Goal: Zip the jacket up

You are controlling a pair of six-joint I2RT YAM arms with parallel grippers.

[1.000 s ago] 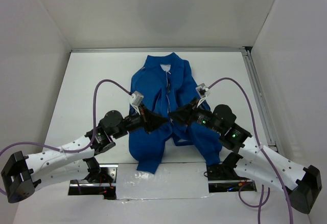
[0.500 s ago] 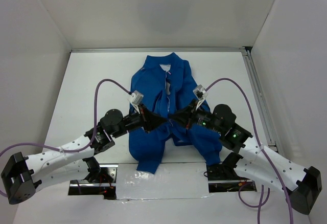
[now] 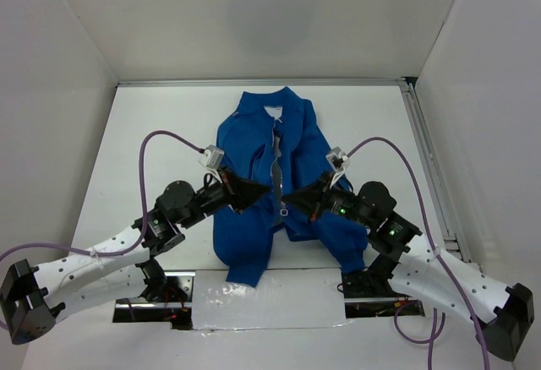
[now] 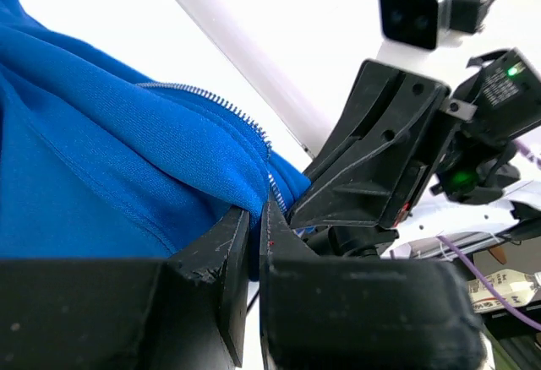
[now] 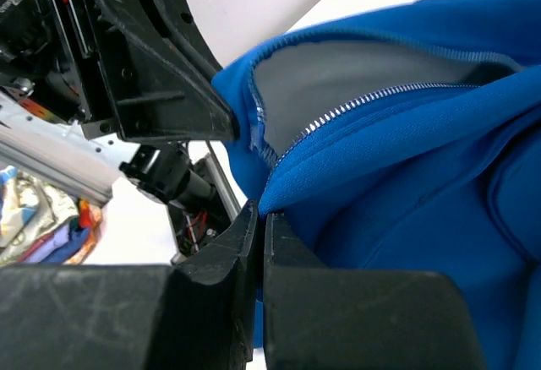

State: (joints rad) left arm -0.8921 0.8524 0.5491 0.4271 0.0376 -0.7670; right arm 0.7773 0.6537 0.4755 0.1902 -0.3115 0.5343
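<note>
At mid-frame, left gripper (image 3: 265, 191) and right gripper (image 3: 288, 200) partly cover the royal-blue soft fabric jacket (image 3: 252, 138). Each pinches a zipper edge (image 4: 211, 104); the slider is visible just below the gripper tips.

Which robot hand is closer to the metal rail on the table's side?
Right. The right gripper is at the jacket's front, on the side toward the metal rail. The left gripper faces it nearly tip to tip from the other side, farther away.
</note>
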